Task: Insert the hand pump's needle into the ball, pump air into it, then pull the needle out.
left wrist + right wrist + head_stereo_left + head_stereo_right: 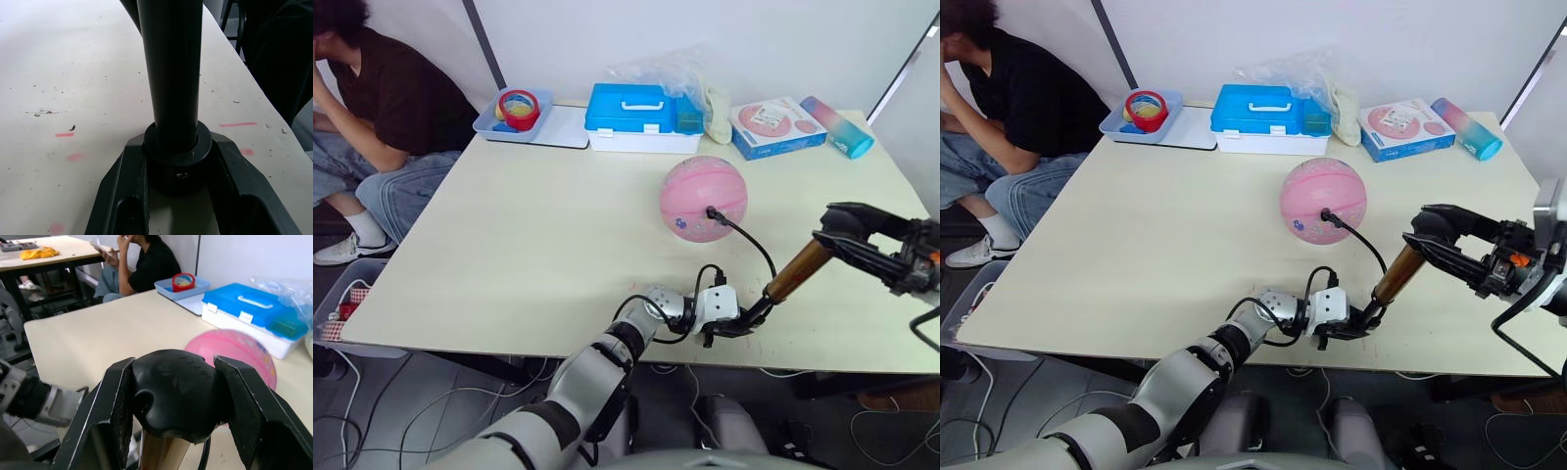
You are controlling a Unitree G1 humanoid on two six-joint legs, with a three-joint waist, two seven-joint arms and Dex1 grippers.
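While the left gripper (734,325) is clamping the slim bronze-gold pump's (795,271) base, the right gripper (837,227) is grasping its handle; the pink rubber ball (702,199) looks light, roll-prone.

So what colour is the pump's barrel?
Bronze-gold on the hand pump, clearest in the right eye view.

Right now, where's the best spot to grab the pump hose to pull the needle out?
Probably the black fitting where the hose meets the ball, approached from the near side; the hose itself is thin and would just flex.
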